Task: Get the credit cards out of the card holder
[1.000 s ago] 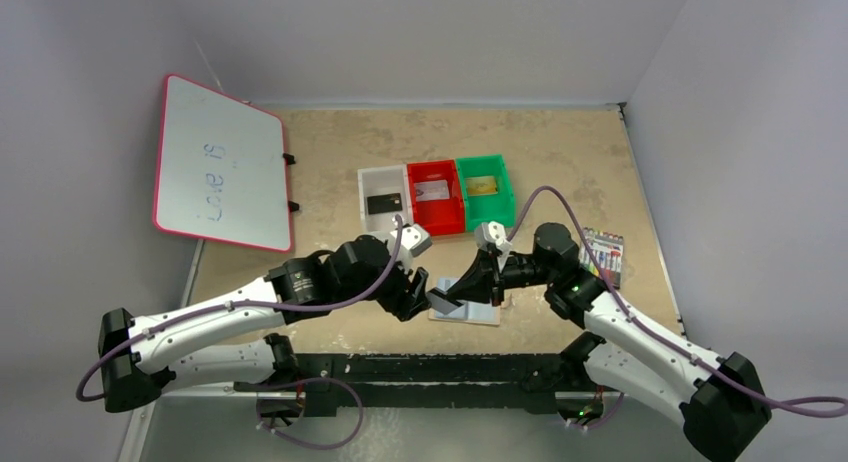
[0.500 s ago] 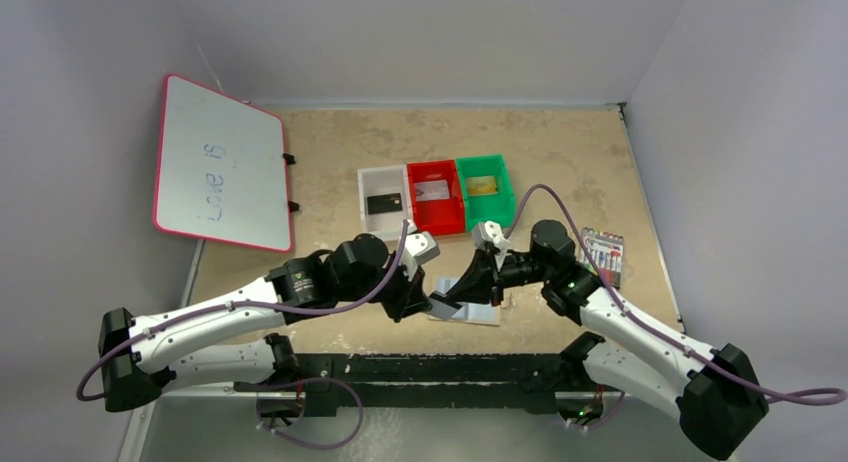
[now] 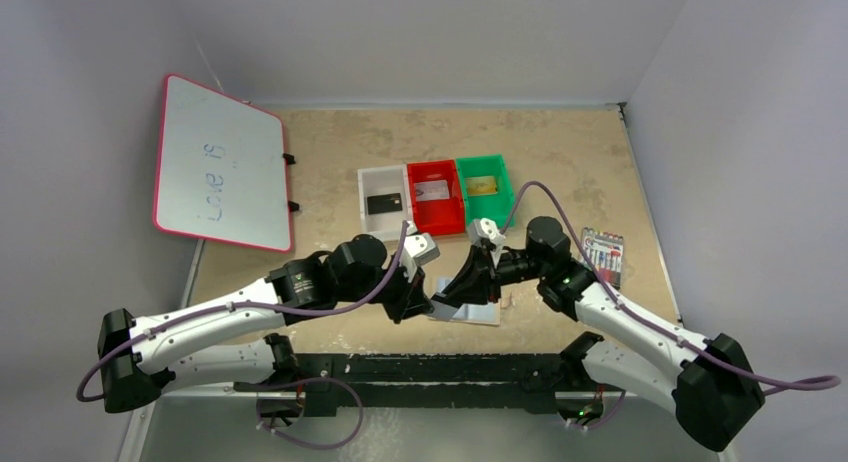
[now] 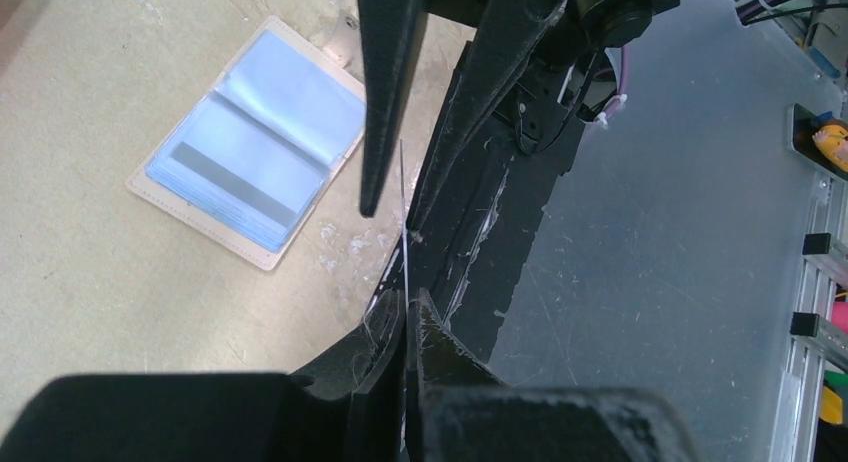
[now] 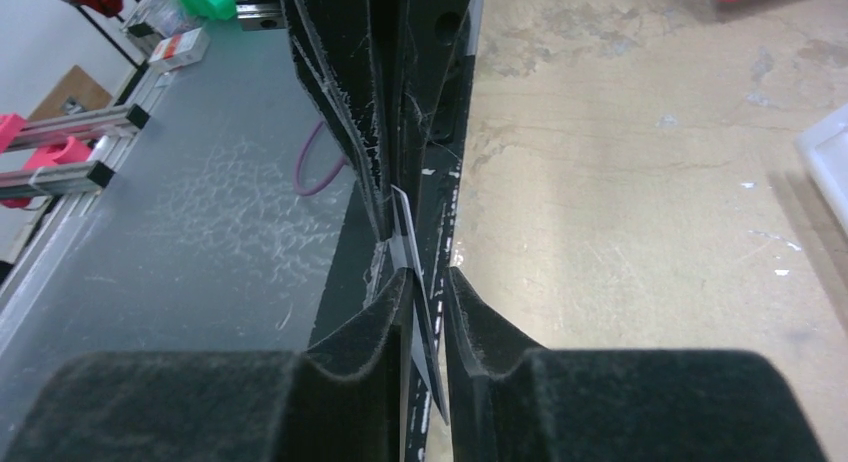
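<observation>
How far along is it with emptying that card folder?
Done: three cards lie in bins, a black card in the white bin, a silvery card in the red bin, a gold card in the green bin. In hand: a fourth card is pinched in the left jaws, the right jaws slightly open around it. Left: putting it down, plus the striped card showing in the open card holder.

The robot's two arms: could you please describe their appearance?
The left arm and right arm have white links, black joints and a purple cable looping alongside. The black left end effector and right end effector each carry a pale camera block; their fingers show whitish scuffs.
</observation>
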Available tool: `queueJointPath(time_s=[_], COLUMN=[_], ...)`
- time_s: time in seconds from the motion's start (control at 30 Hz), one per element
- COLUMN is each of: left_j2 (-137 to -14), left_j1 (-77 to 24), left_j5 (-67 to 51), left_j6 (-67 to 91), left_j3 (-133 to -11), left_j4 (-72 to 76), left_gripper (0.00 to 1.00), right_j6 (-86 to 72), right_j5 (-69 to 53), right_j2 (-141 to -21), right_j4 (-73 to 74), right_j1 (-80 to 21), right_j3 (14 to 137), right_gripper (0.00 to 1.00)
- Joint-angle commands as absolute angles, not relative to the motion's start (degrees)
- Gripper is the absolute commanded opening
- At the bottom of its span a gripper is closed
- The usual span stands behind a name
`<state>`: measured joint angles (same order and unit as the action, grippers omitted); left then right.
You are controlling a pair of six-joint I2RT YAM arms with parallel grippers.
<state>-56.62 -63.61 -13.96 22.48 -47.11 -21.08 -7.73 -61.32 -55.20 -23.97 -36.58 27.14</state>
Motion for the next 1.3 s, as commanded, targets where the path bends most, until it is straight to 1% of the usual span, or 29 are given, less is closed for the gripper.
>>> queueJointPath(time_s=[0.0,0.07,0.13,0.23,0.37,0.4,0.5,0.53,0.57,0.63,0.7,0.83,0.9,1.1,1.27], left_j2=[-54.97,-54.6,-54.12,-53.67,-52.95,-52.82,-52.45,-52.16,-51.71,-50.29,-48.63,-45.44,-43.95,-39.38,-38.43], left_j1=[-63.52,-63.5,-63.52,-63.54,-63.48,-63.49,-63.54,-63.54,-63.53,-63.49,-63.5,-63.49,-63.54,-63.52,-63.54], left_j5=[-13.92,-12.97,-12.43,-10.34,-7.58,-5.9,0.39,3.48,6.8,13.87,22.36,39.26,45.13,56.39,64.09], left_j6=[22.01,22.11,22.09,21.82,21.79,22.25,23.69,24.44,25.12,26.78,28.7,32.72,34.18,38.32,43.73], left_j3=[-47.37,-47.09,-46.87,-46.79,-46.96,-47.12,-48.3,-48.74,-49.05,-49.78,-50.36,-50.9,-50.42,-47.47,-47.47], left_j4=[-18.5,-18.55,-18.62,-19.69,-20.97,-21.65,-25.25,-26.68,-27.97,-30.3,-32.51,-35.66,-37.2,-39.15,-44.15], left_gripper=[0.0,0.0,0.0,0.0,0.0,0.07,0.45,0.54,0.61,0.68,0.73,0.77,0.78,0.79,0.79], right_j6=[-9.19,-9.75,-9.73,-9.75,-9.58,-9.43,-7.48,-6.19,-5.01,-3.22,-1.5,2.48,4.61,13.88,19.26], right_j5=[-65.37,-66.11,-66.52,-66.67,-64.35,-63.56,-58.07,-56.02,-53.17,-46.43,-40.26,-29.92,-25.78,-14.88,-8.62], right_j2=[-56.18,-56.41,-56.4,-55.88,-54.85,-54.57,-53.95,-53.61,-53.26,-52.22,-51.03,-48.58,-47.46,-46.01,-49.23], right_j4=[-27.74,-27.96,-28.21,-28.64,-28.93,-28.88,-25.93,-24.61,-23.37,-21.08,-19.96,-15.64,-12.59,-5.06,-2.52], right_j1=[-36.52,-36.57,-36.56,-36.58,-36.61,-36.57,-36.57,-36.56,-36.57,-36.56,-36.57,-36.57,-36.6,-36.57,-36.57], right_j3=[29.65,29.41,29.29,29.28,29.07,29.02,29.64,29.89,30.14,30.36,30.48,32.81,34.87,40.1,43.73], right_gripper=[0.17,0.15,0.05,0.0,0.0,0.0,0.0,0.0,0.0,0.0,0.0,0.0,0.0,0.0,0.0])
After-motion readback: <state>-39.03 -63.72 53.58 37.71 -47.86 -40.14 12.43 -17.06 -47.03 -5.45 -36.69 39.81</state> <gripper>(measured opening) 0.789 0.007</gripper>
